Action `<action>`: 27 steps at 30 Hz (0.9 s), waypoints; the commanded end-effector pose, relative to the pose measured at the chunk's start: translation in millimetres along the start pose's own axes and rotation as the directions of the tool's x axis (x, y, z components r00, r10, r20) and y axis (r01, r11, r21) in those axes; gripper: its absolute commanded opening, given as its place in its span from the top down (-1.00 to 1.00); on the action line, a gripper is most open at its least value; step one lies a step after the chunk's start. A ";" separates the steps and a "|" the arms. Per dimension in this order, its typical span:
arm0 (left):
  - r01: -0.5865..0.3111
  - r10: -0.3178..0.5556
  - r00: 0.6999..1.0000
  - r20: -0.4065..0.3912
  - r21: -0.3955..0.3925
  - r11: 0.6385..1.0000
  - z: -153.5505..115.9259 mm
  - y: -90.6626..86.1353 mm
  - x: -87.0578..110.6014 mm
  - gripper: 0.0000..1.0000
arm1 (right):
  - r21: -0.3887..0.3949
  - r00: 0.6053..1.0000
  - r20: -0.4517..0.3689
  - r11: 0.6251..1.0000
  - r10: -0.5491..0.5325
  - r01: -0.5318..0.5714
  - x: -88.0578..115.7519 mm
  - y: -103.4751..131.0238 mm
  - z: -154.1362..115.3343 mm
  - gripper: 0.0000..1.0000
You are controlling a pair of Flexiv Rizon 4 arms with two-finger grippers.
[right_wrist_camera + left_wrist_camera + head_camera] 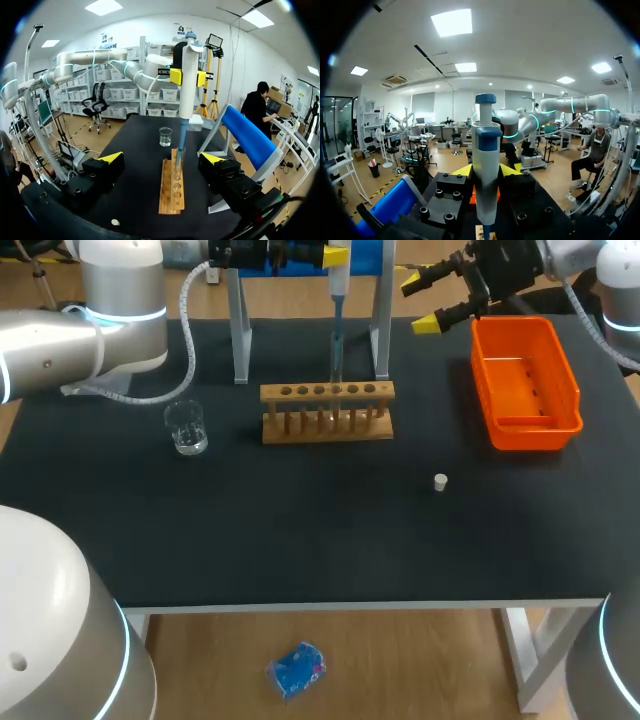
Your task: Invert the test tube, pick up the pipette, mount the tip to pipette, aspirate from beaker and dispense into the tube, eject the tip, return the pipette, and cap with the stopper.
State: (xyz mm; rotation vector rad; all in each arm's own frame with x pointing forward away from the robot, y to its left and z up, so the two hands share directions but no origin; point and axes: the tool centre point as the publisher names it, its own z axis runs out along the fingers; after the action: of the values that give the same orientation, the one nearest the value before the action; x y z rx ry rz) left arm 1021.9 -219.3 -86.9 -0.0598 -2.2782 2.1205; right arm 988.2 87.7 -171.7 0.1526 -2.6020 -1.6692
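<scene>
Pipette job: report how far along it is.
Still under way: the pipette is up in the left gripper with a tip mounted, and the test tube stands upright in the rack. In hand: the tip reaches into the tube, so dispensing seems under way. Left: eject the tip, return the pipette, cap with the stopper lying on the table. The right gripper hangs open.

Coming in from ten o'clock in the head view with the left arm [60,340], elbow bent, forearm running level toward twelve. At twelve o'clock, clamping the left hand [335,258] on an upright pipette [338,285], yellow fingertips [462,171] pressed against both of its sides. At one o'clock, holding the right hand [422,305] out from the right arm [610,300], fingers [111,158] spread wide with nothing gripped, aimed toward eight o'clock.
</scene>
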 end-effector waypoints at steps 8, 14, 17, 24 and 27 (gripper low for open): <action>0.001 -0.001 1.000 -0.002 -0.002 1.000 0.1 -0.8 -0.9 1.00 | 0.097 0.999 0.024 0.995 -0.021 0.019 1.6 -20.9 29.4 -1.00; 0.001 -0.001 1.000 -0.002 -0.002 1.000 0.1 -0.8 -0.9 1.00 | 0.117 0.998 0.050 0.993 -0.040 0.034 1.9 -40.3 46.9 -1.00; 0.001 -0.001 1.000 -0.002 -0.002 1.000 0.1 -0.8 -0.9 1.00 | 0.109 0.998 0.048 0.993 -0.041 0.035 -0.3 -49.6 54.5 -1.00; 0.001 -0.001 1.000 -0.002 -0.002 1.000 0.1 -0.8 -0.9 1.00 | 0.129 0.998 0.049 0.991 -0.042 0.035 -10.8 -70.7 74.3 -1.00; 0.001 -0.001 1.000 -0.002 -0.002 1.000 0.1 -0.8 -0.9 1.00 | 0.123 0.997 0.059 0.992 -0.041 0.033 -14.1 -75.4 78.1 -1.00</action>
State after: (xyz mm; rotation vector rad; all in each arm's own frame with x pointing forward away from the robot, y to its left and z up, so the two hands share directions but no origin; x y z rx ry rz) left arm 1021.9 -219.3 -86.9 -0.0599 -2.2782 2.1205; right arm 992.4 123.7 -263.4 0.1551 -2.7755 -1.5373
